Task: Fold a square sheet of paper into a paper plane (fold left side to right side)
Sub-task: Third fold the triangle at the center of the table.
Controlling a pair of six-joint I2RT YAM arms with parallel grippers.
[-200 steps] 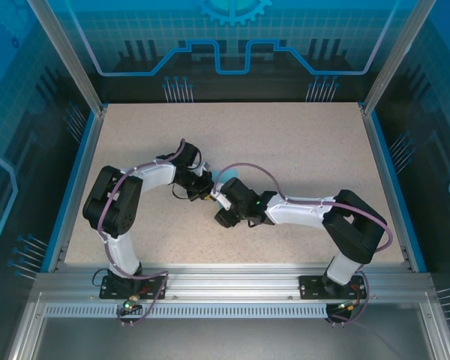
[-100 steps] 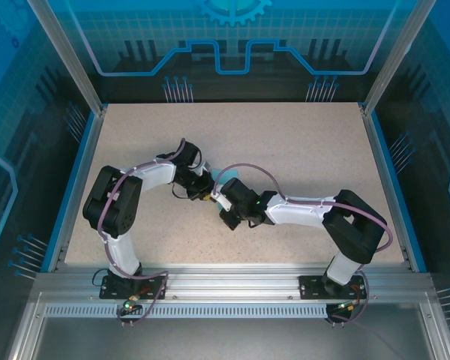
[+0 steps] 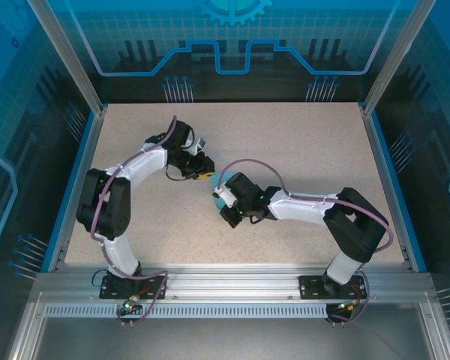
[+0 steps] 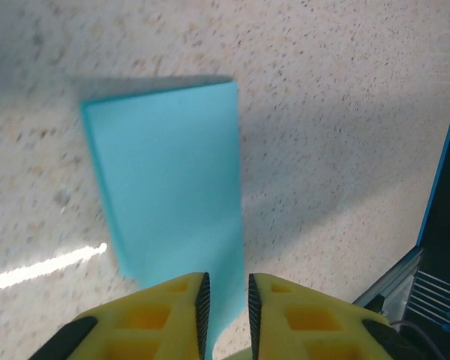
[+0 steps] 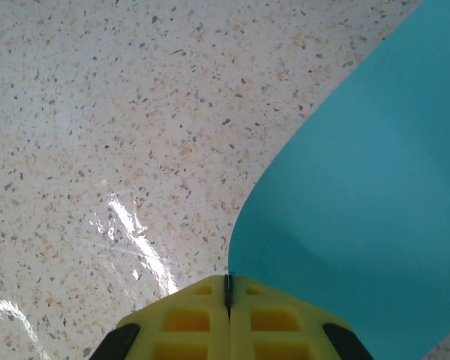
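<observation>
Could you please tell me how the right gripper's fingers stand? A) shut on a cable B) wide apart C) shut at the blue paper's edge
C: the right gripper shows no gap between its fingers, and the curved edge of the blue paper runs into their seam.

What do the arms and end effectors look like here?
Left arm and right arm: white links, black joint housings, a lilac cable looped along each. Left end effector and right end effector: yellow fingers with square recesses, black inner pads.
</observation>
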